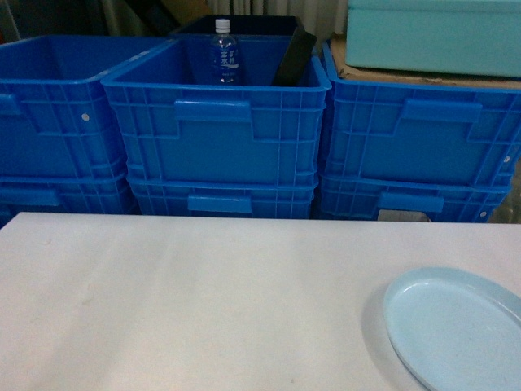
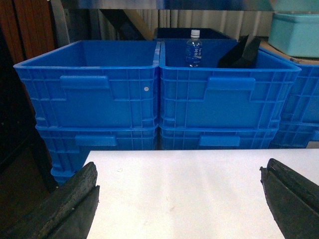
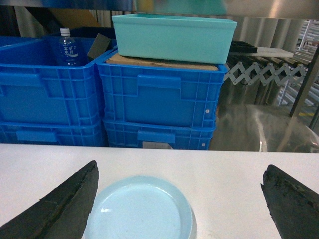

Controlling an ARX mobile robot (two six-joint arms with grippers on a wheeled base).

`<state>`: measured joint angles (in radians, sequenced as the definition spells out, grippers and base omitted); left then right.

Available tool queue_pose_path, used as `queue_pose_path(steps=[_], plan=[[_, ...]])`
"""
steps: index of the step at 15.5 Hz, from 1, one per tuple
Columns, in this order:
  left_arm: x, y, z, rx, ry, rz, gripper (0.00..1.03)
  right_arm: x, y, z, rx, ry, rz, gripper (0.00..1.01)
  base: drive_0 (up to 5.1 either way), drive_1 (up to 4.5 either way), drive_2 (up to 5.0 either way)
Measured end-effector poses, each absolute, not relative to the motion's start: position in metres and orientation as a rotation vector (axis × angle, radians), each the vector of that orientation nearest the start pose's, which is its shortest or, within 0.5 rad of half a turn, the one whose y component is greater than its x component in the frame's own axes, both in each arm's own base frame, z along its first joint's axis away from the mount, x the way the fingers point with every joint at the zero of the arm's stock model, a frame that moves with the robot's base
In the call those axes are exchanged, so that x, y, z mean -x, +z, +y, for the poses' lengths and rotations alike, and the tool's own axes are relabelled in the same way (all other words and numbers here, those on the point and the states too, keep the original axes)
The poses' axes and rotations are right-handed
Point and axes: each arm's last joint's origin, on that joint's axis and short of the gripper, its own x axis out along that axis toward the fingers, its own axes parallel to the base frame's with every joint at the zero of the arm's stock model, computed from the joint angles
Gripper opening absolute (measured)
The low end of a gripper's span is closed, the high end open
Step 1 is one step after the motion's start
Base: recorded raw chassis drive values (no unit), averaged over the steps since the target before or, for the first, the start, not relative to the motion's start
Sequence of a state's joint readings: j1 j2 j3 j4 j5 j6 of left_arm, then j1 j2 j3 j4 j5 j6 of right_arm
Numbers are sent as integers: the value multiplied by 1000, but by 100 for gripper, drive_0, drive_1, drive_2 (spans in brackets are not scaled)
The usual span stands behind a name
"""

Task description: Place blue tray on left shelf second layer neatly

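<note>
Resting flat on the white table (image 1: 203,301) at its near right, the blue tray (image 1: 460,330) lies just below the right gripper (image 3: 179,211), whose dark fingers (image 3: 60,206) are spread wide to either side of the dish without touching it. The left gripper (image 2: 182,201) is likewise spread apart over bare tabletop, holding nothing. Behind the table stand stacked dark-blue crates (image 1: 216,134), the middle one holding a water bottle (image 1: 224,53), the right stack topped by cardboard and a teal box (image 1: 431,34).

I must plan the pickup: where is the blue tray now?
The blue tray lies on the white table, bottom right in the head view, between the open right gripper's fingers.
</note>
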<state>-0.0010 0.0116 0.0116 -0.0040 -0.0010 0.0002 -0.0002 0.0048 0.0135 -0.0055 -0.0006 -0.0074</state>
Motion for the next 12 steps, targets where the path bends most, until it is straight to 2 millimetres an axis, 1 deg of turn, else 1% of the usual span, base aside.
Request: queue_pose_path(steps=[9,12], plan=[[-98,166,0,-1,0,4,98,-97,167,0,6,2,-4,98,0,0,0],[-98,166,0,-1,0,4,98,-97,169,-4,-5,7,-21,98,0,0,0]])
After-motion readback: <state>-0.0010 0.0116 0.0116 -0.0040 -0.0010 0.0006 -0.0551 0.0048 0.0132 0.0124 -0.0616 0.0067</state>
